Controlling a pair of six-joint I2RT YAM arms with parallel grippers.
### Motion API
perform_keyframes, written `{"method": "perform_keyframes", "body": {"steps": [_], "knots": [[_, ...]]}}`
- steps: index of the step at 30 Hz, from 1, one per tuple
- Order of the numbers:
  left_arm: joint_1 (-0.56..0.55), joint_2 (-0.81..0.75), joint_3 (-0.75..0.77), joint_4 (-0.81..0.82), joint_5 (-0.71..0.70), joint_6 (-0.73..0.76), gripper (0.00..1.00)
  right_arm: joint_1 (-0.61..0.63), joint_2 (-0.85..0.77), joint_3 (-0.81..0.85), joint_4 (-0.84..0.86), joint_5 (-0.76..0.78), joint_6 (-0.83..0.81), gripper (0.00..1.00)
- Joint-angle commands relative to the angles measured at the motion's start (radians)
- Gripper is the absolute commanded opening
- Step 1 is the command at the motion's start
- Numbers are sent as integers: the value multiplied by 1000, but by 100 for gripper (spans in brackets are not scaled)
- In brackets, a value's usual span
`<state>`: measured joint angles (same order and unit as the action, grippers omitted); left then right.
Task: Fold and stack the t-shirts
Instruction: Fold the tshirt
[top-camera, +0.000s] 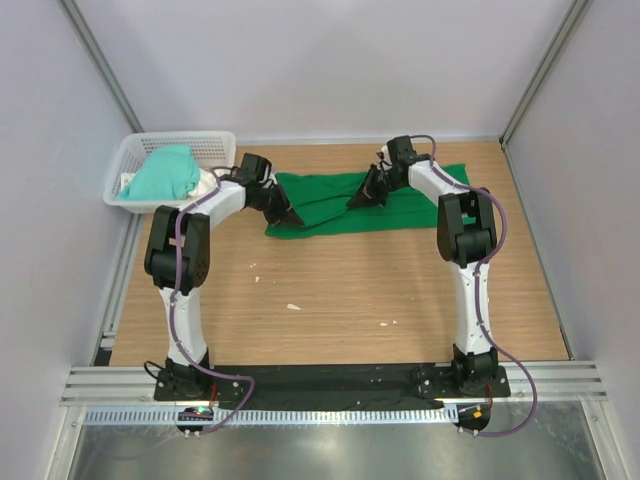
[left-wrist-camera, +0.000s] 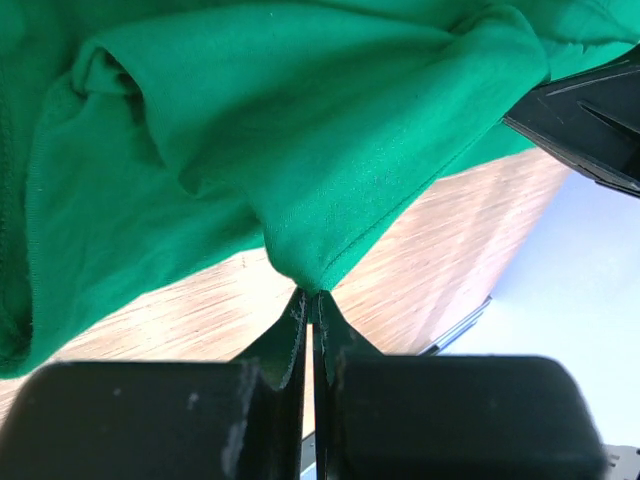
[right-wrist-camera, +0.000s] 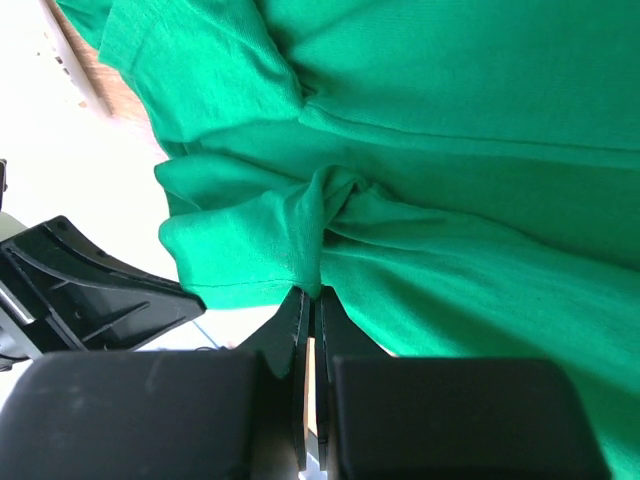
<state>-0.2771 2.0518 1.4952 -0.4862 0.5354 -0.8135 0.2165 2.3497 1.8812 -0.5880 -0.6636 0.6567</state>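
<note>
A deep green t-shirt (top-camera: 345, 205) lies partly folded across the far middle of the wooden table. My left gripper (top-camera: 291, 215) is shut on its near-left part; in the left wrist view the green t-shirt (left-wrist-camera: 300, 150) rises in a pinched peak from my left gripper (left-wrist-camera: 312, 296). My right gripper (top-camera: 361, 197) is shut on a fold near the shirt's middle; in the right wrist view the green t-shirt (right-wrist-camera: 450, 150) bunches at my right gripper (right-wrist-camera: 312, 292). A paler mint-teal t-shirt (top-camera: 163, 173) lies crumpled in the basket.
A white lattice basket (top-camera: 215, 147) stands at the far left corner of the table (top-camera: 330, 290). Grey walls close in the far side and both flanks. Small white scraps (top-camera: 293, 306) lie on the wood.
</note>
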Motion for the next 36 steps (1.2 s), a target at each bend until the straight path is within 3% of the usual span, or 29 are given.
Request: {"method": "perform_keyframes", "body": {"steps": [1, 18, 27, 36], "knots": [[3, -61, -15, 31, 47, -10, 0, -8, -81, 24, -30, -33, -12, 2], [-34, -51, -40, 84, 54, -27, 0, -37, -87, -8, 11, -56, -5, 3], [-2, 80, 192, 43, 40, 16, 0, -37, -41, -11, 200, -103, 149, 3], [9, 188, 338, 28, 55, 102, 0, -35, -21, -14, 224, -120, 173, 3]]}}
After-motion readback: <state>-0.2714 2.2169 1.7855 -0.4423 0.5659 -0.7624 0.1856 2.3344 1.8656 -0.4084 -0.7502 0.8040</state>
